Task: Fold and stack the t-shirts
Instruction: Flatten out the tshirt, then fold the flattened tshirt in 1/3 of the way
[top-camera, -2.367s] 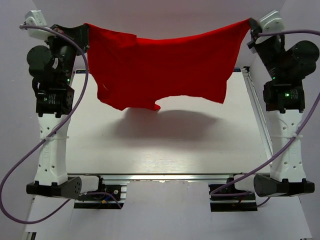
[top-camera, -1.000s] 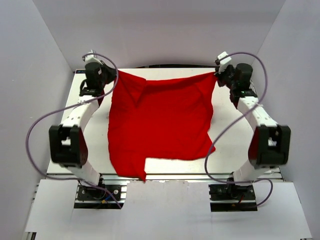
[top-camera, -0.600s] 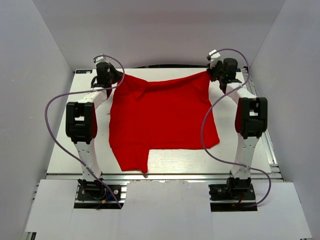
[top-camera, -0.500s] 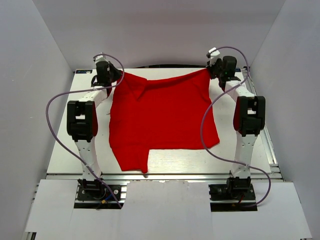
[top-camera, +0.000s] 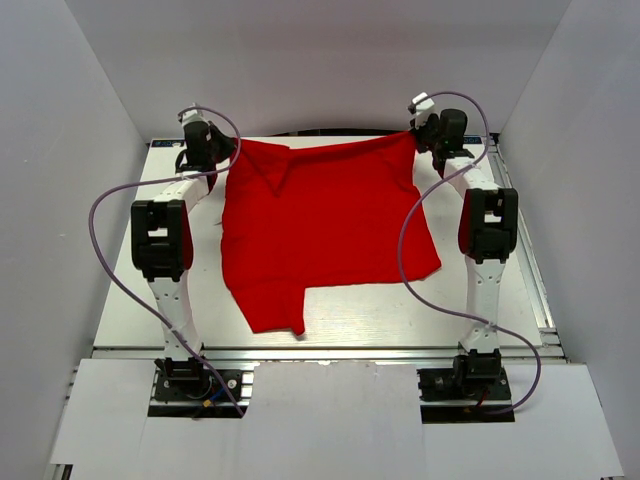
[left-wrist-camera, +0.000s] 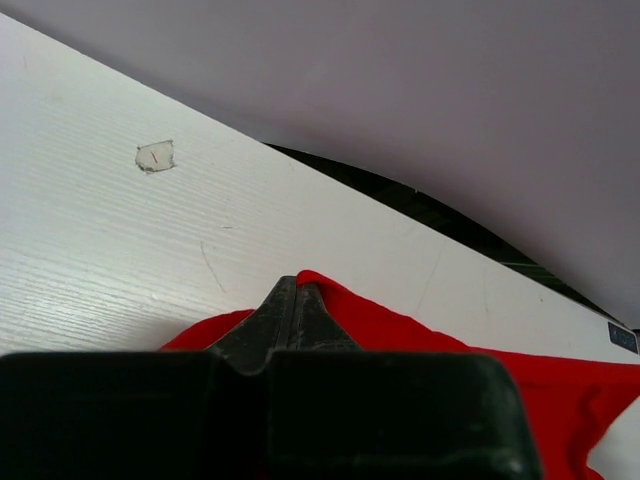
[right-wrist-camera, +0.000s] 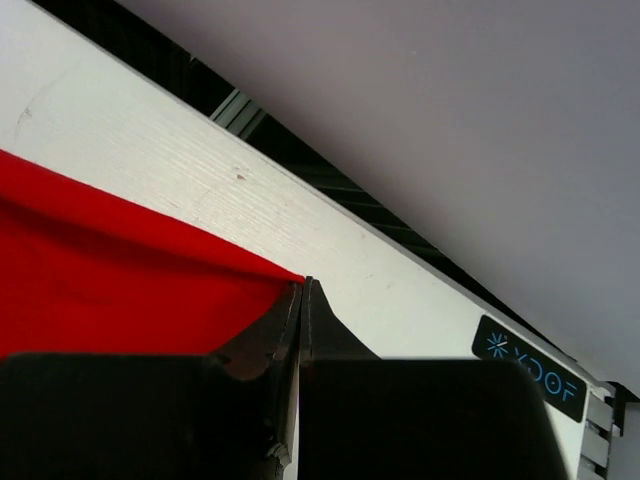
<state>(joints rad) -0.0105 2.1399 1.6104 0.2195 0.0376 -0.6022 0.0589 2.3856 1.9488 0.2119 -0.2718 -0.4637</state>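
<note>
**Left gripper** (left-wrist-camera: 297, 290): Jaws pressed together, pinching the far-left corner of the t-shirt (top-camera: 325, 225). Red cloth shows on both sides of the tips, low over the table (top-camera: 520, 295).

**Right gripper** (right-wrist-camera: 303, 290): Jaws pressed together on the far-right corner. The cloth leaves the tips as one straight, taut edge.

**T-shirt:** One piece, bright red, spread open over the middle of the table between the two arms.
- The far edge is strung between the two grippers, close to the table's far side.
- The near edge lies on the surface, short of the near rail.
- A flap, likely a sleeve (top-camera: 275, 310), juts out at the near left.
- A slanting crease (top-camera: 275, 165) sits just beside the left grip.
- The neck label is not visible, and it is not clear which edge of the garment is held.

**Table:** White board with a small chip (left-wrist-camera: 155, 156) in the surface, beyond the left gripper.

**Purpose of hold (judged):** The two corners are gripped well apart, so the edge between them is tight and the body lies flat and square. This is the layout a first fold needs.

**Status (judged):** The garment is laid out but unfolded. No fold has been made and nothing is stacked.

**Next step needs (judged):** Both corners should be let go evenly, so the crease by the left grip does not deepen. The protruding flap should be dealt with before the fold.
</note>
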